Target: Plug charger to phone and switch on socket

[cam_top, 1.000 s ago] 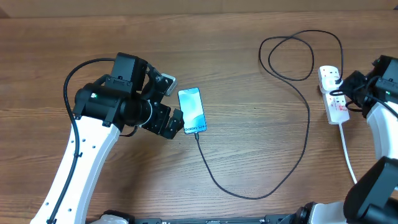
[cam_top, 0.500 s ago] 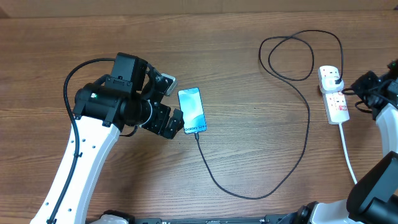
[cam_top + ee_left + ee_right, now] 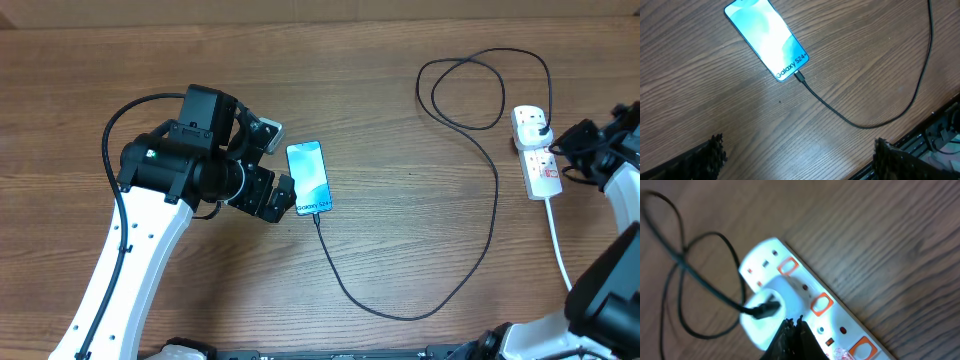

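Right gripper point(image 3: 791, 326) has edged back toward the socket point(image 3: 540, 165) at right edge, fingers pinched together. We note left gripper point(image 3: 283, 165) splayed wide beside the phone point(image 3: 308, 178), centre-left; charger point(image 3: 400, 312) seated in both.

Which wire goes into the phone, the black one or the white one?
The thin black charger; its tip sits in the bottom edge of the phone. The thicker white cord only leaves the socket, far from the phone.
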